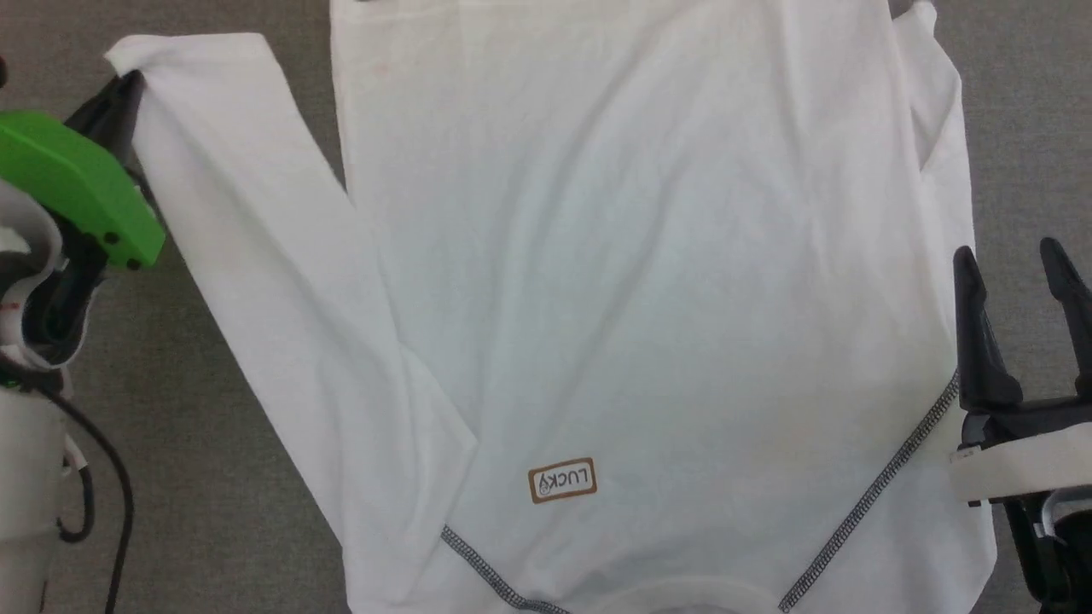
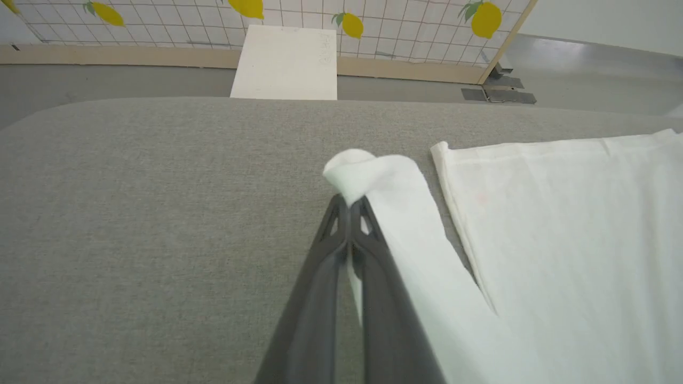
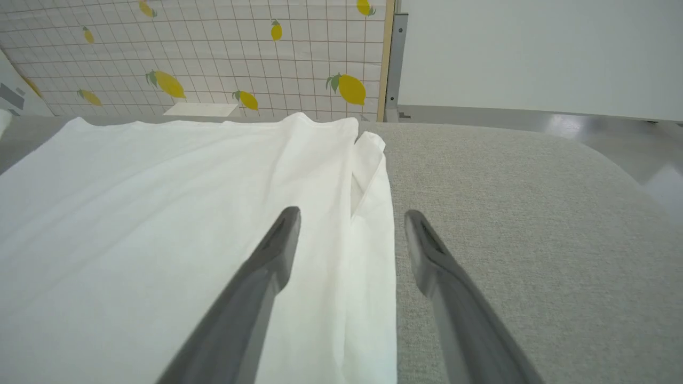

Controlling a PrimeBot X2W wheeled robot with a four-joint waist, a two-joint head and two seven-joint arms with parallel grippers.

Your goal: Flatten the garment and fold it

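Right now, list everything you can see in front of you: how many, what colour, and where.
garment: one, white, spread on the table with its collar nearest the robot, one sleeve angled out on the robot's left
chest patch: one, brown-bordered, reads LUCKY, on the garment near the collar
table: one, grey fabric top, under the garment
lemon-print screen: one, white grid with yellow lemons, beyond the table
white panel: one, white, against the screen
left gripper: one, dark fingers shut on the sleeve's end
right gripper: one, dark fingers open, at the garment's right edge
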